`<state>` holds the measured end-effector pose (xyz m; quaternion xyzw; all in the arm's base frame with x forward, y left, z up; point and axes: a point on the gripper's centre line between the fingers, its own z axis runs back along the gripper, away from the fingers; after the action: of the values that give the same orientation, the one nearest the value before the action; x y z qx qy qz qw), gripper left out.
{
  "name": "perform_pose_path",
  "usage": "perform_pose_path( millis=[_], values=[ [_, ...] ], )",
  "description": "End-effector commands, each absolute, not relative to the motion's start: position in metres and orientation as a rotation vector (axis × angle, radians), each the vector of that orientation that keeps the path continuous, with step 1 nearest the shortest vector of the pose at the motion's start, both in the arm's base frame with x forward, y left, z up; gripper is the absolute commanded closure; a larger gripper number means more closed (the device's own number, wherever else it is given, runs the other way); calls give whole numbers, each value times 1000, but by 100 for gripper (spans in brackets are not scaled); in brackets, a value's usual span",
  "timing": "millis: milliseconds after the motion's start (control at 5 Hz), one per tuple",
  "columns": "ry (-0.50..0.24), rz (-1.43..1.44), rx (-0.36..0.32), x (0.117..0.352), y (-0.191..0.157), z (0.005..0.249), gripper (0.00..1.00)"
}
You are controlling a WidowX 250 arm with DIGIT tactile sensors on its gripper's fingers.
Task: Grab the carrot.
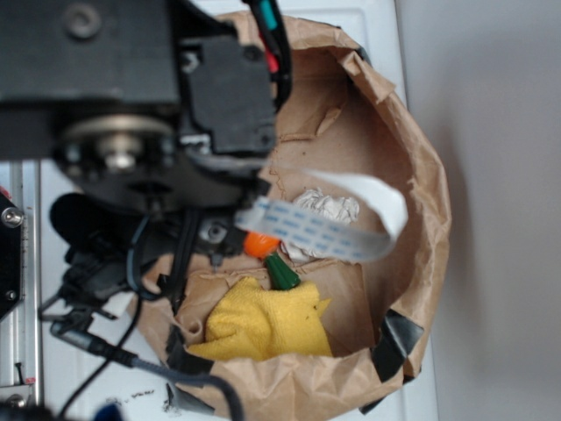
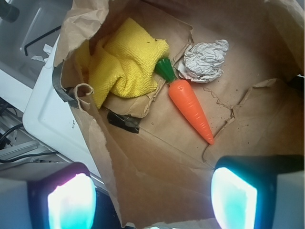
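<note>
Carrot (image 2: 189, 107) lying flat on the floor of a torn brown paper bag (image 2: 157, 162), green stem cap (image 2: 165, 70) touching the edge of a yellow cloth (image 2: 125, 59), tapered tip aimed toward the lower right of the wrist view. Just beside the cap, a crumpled white paper ball (image 2: 204, 60), close to the carrot's shoulder. Strip of dark tape (image 2: 123, 122) stuck on the bag floor below the cloth. Gripper (image 2: 152, 193) hanging above the bag floor, spread wide and empty, glowing fingertips (image 2: 71, 202) at the bottom corners of the wrist view, well apart from the carrot. In the exterior view, only the orange shoulder (image 1: 260, 245) and green cap visible, the rest hidden behind the arm (image 1: 131, 88) and a flat ribbon cable (image 1: 324, 230). White surface (image 2: 47, 114) under the bag.
</note>
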<state>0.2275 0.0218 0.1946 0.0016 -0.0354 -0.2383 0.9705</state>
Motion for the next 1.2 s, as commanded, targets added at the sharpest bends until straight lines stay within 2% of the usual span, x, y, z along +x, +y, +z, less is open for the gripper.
perform_pose_path(
  millis=[0,200,400,600,1000],
  values=[
    [-122,-483,28,233,21,210,0],
    [-172,-579,2,244,31,179,0],
    [-187,-553,97,256,37,153,0],
    [-166,-532,155,266,43,131,0],
    [-173,-687,202,276,41,103,0]
  ],
)
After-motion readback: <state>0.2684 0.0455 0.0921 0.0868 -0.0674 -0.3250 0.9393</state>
